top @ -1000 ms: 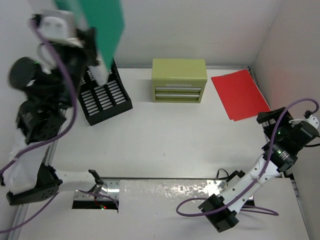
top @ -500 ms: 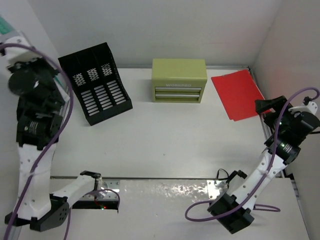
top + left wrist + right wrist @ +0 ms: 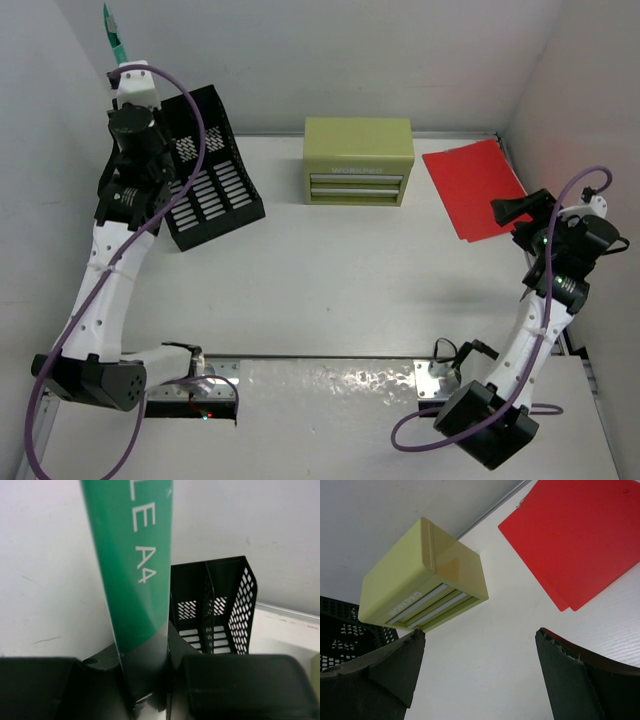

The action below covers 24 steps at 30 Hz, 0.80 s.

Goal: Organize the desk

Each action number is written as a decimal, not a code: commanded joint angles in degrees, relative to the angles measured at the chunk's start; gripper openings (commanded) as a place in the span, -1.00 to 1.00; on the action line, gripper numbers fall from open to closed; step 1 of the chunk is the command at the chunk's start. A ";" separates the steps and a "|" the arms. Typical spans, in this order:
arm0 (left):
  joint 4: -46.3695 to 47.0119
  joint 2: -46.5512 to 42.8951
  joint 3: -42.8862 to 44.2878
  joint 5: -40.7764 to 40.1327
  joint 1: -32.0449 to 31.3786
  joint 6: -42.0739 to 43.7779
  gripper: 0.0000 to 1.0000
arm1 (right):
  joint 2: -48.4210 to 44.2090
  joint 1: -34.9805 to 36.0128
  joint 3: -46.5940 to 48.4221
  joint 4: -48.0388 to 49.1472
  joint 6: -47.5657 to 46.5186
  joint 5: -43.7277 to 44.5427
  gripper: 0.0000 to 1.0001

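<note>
- Desk (image 3: 330, 290): white top. The chest (image 3: 358, 160) sits at the middle of its back edge and serves as the reference for places below.
- Rack (image 3: 205, 170): black and slotted, left of the chest in the top view and apart from it. The slots seen from the left wrist show nothing inside.
- Red folder (image 3: 480, 188): flat on the desk, right of the chest, near it but not touching.
- Green folder (image 3: 135, 580): off the desk and held upright, high and well left of the chest, above the rack's far corner and close to the side wall.
- Left gripper (image 3: 150, 690): clenched on the green folder's lower edge.
- Right gripper (image 3: 480, 635): released, jaws wide and holding nothing. It hangs right of the chest over the red folder's near corner.
- Judged step: lowering the green folder into a rack slot.
- Risk: the folder's edge could land on a divider rather than in a slot, and it would then buckle or push the rack across the desk.
- Risk: the folder is thin and gripped at one end only, so it could swing and scrape the wall or slip out.
- Risk: the red folder lies flat, so jaws coming straight down may skid off it.
</note>
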 commanded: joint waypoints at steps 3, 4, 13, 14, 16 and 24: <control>11.46 -1.94 -2.05 -2.16 0.56 1.46 -1.00 | -1.30 1.36 0.75 0.66 -1.38 3.95 0.77; 12.52 -1.85 -2.75 -2.16 0.56 1.72 -1.00 | -1.30 1.36 0.75 0.66 -1.12 4.30 0.77; 18.49 -1.41 -7.85 -2.16 3.46 1.46 -1.00 | 0.81 1.89 4.35 -1.71 -2.87 5.45 0.77; 18.94 -1.32 -8.20 -1.64 4.33 1.11 -1.00 | 0.90 1.97 4.35 -1.71 -2.87 5.62 0.77; 19.56 -1.32 -9.17 -0.32 5.31 0.67 -1.00 | 1.16 2.15 4.44 -1.54 -2.78 5.89 0.77; 25.88 -1.32 -14.17 7.15 8.64 1.28 -1.00 | 2.04 2.24 4.44 -0.57 -2.17 5.98 0.77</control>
